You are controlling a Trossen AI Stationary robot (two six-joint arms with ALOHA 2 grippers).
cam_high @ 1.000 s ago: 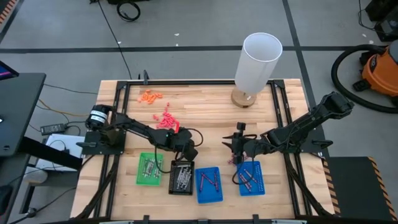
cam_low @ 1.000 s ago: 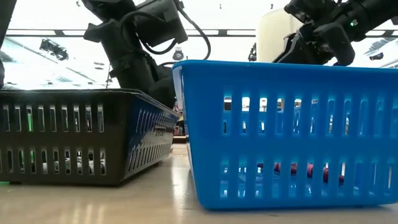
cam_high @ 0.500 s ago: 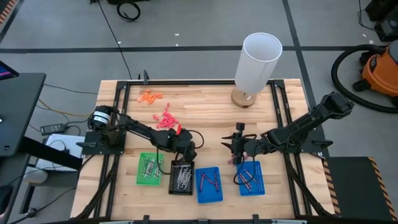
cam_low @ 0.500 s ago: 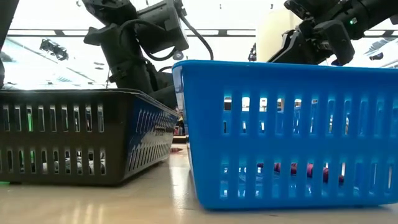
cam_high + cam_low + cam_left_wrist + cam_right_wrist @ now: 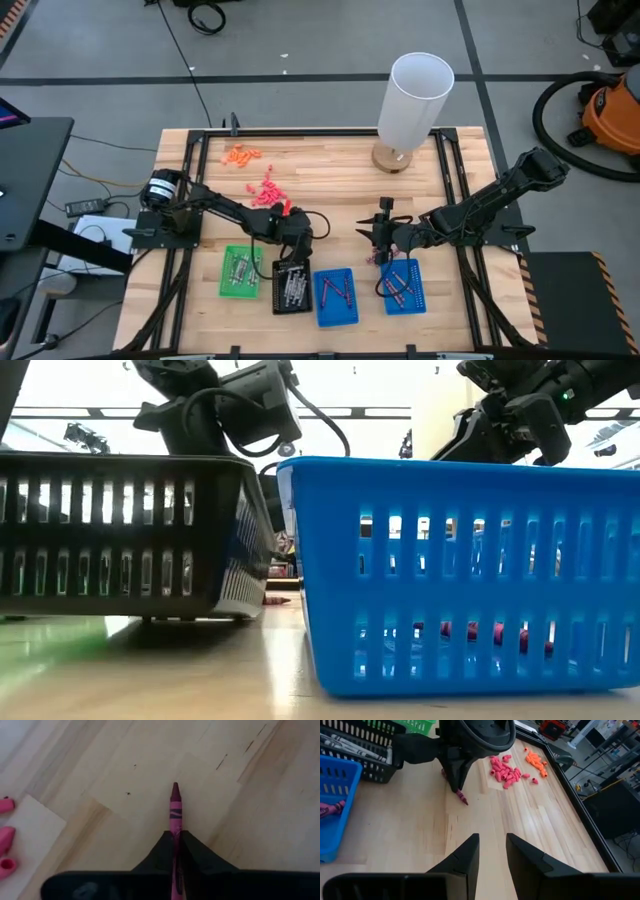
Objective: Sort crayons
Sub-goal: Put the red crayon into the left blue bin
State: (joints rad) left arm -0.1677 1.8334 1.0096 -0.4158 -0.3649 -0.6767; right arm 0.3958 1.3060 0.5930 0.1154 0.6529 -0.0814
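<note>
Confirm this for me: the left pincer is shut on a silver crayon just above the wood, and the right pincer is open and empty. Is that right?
Only the colour is wrong. The crayon in the left pincer is magenta, not silver, as the left wrist view shows. The rest holds: that pincer is shut on it just above the wood, and the right pincer is open and empty.

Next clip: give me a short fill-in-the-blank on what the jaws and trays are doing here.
1. The left gripper has its jaws shut on a ____ crayon.
2. The right gripper holds ____ between its open jaws.
3. In the high view, the black tray sits between the green tray and a ____ tray.
4. The loose pink pieces lie on the ____.

Missing words: magenta; nothing; blue; table
</note>
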